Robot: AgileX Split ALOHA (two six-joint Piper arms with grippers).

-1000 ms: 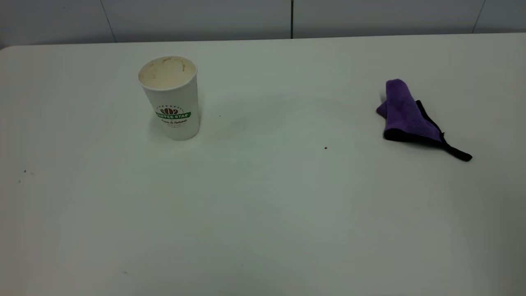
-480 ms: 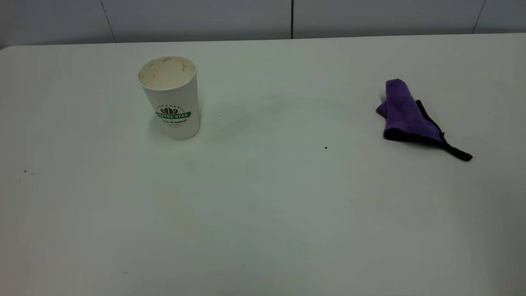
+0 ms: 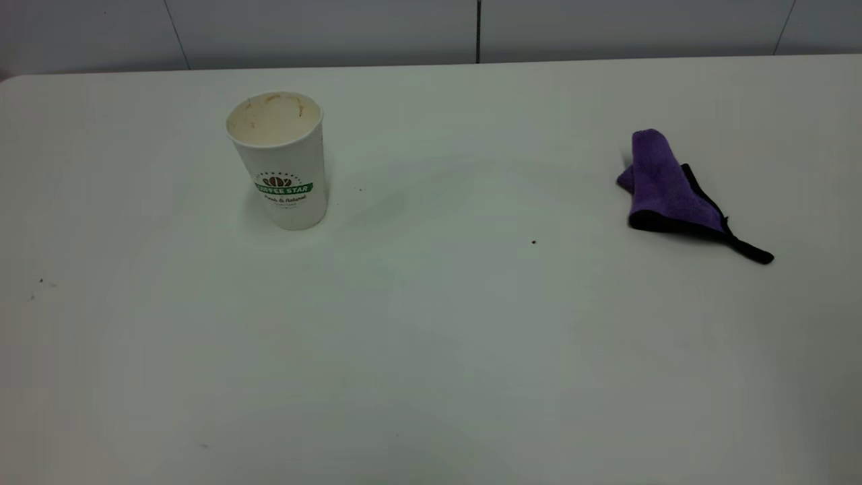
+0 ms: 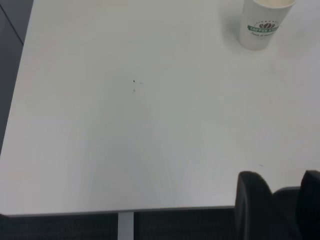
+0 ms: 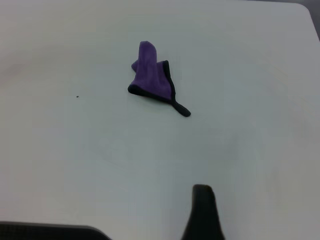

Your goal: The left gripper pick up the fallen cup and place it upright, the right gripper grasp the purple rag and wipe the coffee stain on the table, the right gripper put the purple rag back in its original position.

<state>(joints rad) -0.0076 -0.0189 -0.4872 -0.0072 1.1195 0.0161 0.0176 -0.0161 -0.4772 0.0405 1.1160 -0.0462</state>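
Note:
The cup (image 3: 281,158) stands upright on the white table (image 3: 431,350) at the back left, empty, its cream inside stained. It also shows in the left wrist view (image 4: 262,22). The purple rag (image 3: 667,185) lies crumpled at the right, its black tail toward the front; it also shows in the right wrist view (image 5: 151,75). No brown puddle shows, only a tiny dark speck (image 3: 533,241). Neither gripper appears in the exterior view. My left gripper (image 4: 281,192) is open and empty over the table's near edge, far from the cup. Only one finger (image 5: 202,210) of my right gripper shows, well short of the rag.
A few faint specks (image 3: 40,281) mark the table at the left. A grey panelled wall (image 3: 323,30) runs behind the table's far edge. The table's rounded corner (image 5: 300,7) lies beyond the rag in the right wrist view.

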